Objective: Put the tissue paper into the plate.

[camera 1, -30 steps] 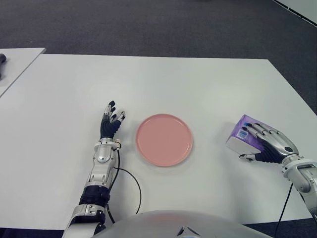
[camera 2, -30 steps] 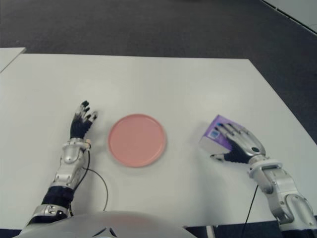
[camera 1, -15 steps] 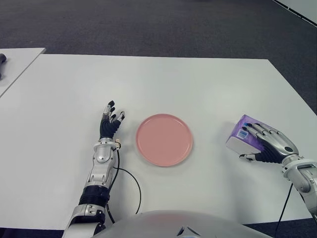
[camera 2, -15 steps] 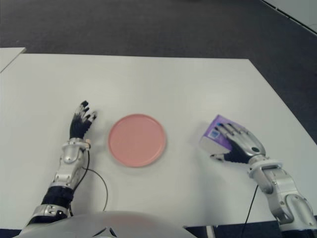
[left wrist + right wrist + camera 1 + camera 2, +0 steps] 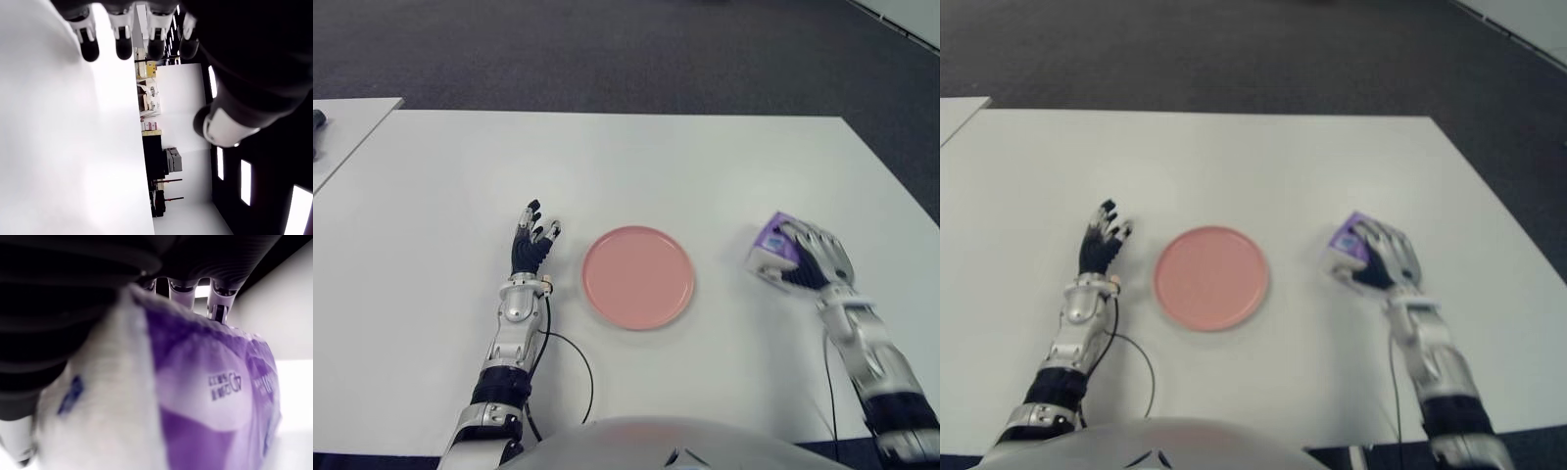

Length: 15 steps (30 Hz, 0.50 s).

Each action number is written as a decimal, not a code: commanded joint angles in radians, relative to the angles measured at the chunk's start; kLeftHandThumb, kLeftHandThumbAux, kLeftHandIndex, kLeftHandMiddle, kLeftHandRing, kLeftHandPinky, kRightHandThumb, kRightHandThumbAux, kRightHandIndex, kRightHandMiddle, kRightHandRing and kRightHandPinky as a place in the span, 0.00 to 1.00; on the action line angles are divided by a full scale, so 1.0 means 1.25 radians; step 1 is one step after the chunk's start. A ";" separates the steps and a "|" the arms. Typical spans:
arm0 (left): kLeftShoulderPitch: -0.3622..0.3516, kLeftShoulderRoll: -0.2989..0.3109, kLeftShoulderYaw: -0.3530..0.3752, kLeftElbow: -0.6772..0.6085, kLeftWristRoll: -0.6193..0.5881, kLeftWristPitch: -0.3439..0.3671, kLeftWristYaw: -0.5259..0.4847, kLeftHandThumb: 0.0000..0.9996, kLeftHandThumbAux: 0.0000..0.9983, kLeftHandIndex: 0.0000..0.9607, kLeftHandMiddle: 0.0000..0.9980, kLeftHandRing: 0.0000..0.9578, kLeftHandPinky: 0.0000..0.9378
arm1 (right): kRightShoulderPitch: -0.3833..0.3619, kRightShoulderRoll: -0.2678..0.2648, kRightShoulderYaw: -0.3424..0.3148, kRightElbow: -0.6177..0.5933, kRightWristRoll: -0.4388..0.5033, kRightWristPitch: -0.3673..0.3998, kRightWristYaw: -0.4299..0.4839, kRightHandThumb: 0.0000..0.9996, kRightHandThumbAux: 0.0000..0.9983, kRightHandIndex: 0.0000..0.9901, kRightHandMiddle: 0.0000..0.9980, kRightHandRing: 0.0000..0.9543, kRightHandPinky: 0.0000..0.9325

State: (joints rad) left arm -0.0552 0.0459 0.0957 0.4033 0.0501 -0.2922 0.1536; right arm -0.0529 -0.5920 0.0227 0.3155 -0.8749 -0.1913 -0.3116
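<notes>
A round pink plate (image 5: 637, 276) lies on the white table (image 5: 607, 166), near the middle. To its right is the purple and white tissue pack (image 5: 767, 245), with my right hand (image 5: 806, 258) shut on it from above and behind. In the right wrist view the pack (image 5: 210, 401) fills the space under the palm, with fingers (image 5: 217, 301) curled over its far edge. I cannot tell whether the pack touches the table. My left hand (image 5: 531, 240) shows just left of the plate, fingers spread and holding nothing.
A thin black cable (image 5: 576, 367) loops on the table beside my left forearm. A second white table (image 5: 342, 122) stands at the far left with a dark object (image 5: 317, 122) on its edge. Dark carpet lies beyond the table's far edge.
My right hand has carried the tissue pack to the left, closer to the plate, and the forearm now points more straight ahead. The left hand and the plate have not moved.
</notes>
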 commanded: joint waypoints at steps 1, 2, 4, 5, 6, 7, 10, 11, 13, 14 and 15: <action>0.012 -0.003 -0.015 0.018 0.019 -0.006 0.002 0.01 0.69 0.00 0.00 0.00 0.00 | -0.194 0.145 0.149 0.368 -0.052 -0.072 -0.215 0.97 0.62 0.78 0.50 0.79 0.68; 0.012 -0.004 -0.015 0.018 0.019 -0.006 0.003 0.01 0.69 0.00 0.00 0.00 0.00 | -0.197 0.143 0.153 0.371 -0.050 -0.079 -0.229 0.98 0.62 0.79 0.50 0.80 0.68; 0.012 -0.004 -0.015 0.018 0.019 -0.007 0.003 0.01 0.70 0.00 0.00 0.00 0.00 | -0.203 0.137 0.164 0.379 -0.049 -0.091 -0.250 0.98 0.62 0.80 0.50 0.81 0.70; 0.012 -0.004 -0.015 0.017 0.019 -0.007 0.003 0.01 0.70 0.00 0.00 0.00 0.00 | -0.207 0.135 0.170 0.387 -0.048 -0.095 -0.259 0.98 0.62 0.81 0.50 0.82 0.71; 0.012 -0.004 -0.015 0.018 0.019 -0.007 0.003 0.01 0.70 0.00 0.00 0.00 0.00 | -0.212 0.133 0.176 0.397 -0.046 -0.099 -0.268 0.98 0.62 0.81 0.50 0.82 0.71; 0.011 -0.004 -0.014 0.019 0.019 -0.009 0.002 0.01 0.70 0.00 0.00 0.00 0.00 | -0.218 0.132 0.182 0.412 -0.043 -0.106 -0.274 0.98 0.62 0.81 0.50 0.82 0.71; 0.010 -0.005 -0.013 0.021 0.018 -0.012 0.001 0.01 0.69 0.00 0.00 0.00 0.00 | -0.237 0.129 0.200 0.453 -0.033 -0.126 -0.293 0.98 0.62 0.82 0.50 0.83 0.69; 0.010 -0.005 -0.013 0.021 0.017 -0.013 0.000 0.01 0.69 0.00 0.00 0.00 0.00 | -0.240 0.128 0.205 0.466 -0.028 -0.136 -0.298 0.98 0.62 0.82 0.50 0.83 0.68; 0.011 -0.006 -0.012 0.021 0.015 -0.013 -0.002 0.01 0.69 0.00 0.00 0.00 0.00 | -0.246 0.125 0.217 0.489 -0.020 -0.153 -0.312 0.98 0.62 0.82 0.50 0.82 0.64; 0.012 -0.006 -0.012 0.020 0.015 -0.013 -0.002 0.01 0.69 0.00 0.00 0.00 0.00 | -0.250 0.123 0.223 0.499 -0.017 -0.159 -0.320 0.98 0.62 0.82 0.50 0.82 0.65; 0.012 -0.006 -0.012 0.020 0.014 -0.013 -0.002 0.01 0.69 0.00 0.00 0.00 0.00 | -0.254 0.122 0.229 0.509 -0.015 -0.164 -0.327 0.98 0.62 0.82 0.50 0.82 0.65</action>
State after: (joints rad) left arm -0.0541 0.0451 0.0931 0.4091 0.0586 -0.3035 0.1537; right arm -0.4085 -0.4543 0.2553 0.8502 -0.8952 -0.3638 -0.7299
